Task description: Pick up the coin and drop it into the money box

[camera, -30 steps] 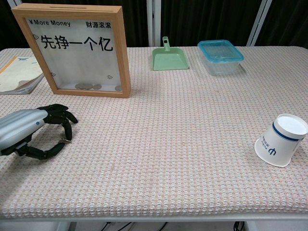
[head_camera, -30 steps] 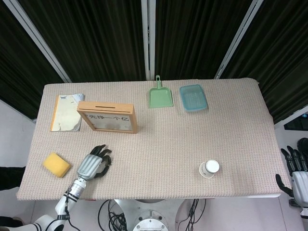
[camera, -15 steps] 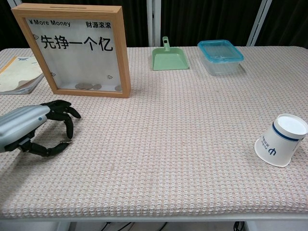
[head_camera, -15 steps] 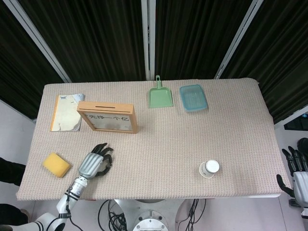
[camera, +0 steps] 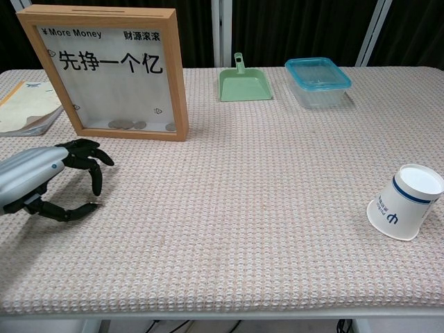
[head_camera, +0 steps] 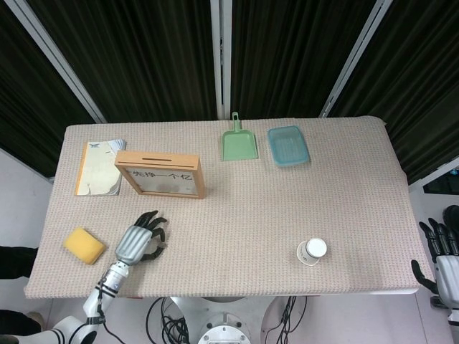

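The wooden-framed money box (head_camera: 163,175) (camera: 111,69) stands upright at the table's back left, with a slot in its top edge and a few coins lying inside at the bottom. My left hand (head_camera: 138,240) (camera: 41,180) hovers just above the cloth in front of the box. Its fingers curve downward, and a gap shows between them and the thumb. A thin, shiny coin shows at the thumb's tip. My right hand (head_camera: 445,258) hangs off the table's right edge, fingers spread and holding nothing.
A yellow sponge (head_camera: 84,245) lies left of my left hand. A booklet (head_camera: 99,167) sits beside the box. A green dustpan (camera: 244,84) and a blue-lidded container (camera: 318,81) are at the back. A tipped paper cup (camera: 406,201) lies front right.
My left hand has barely moved. The right hand has not moved.
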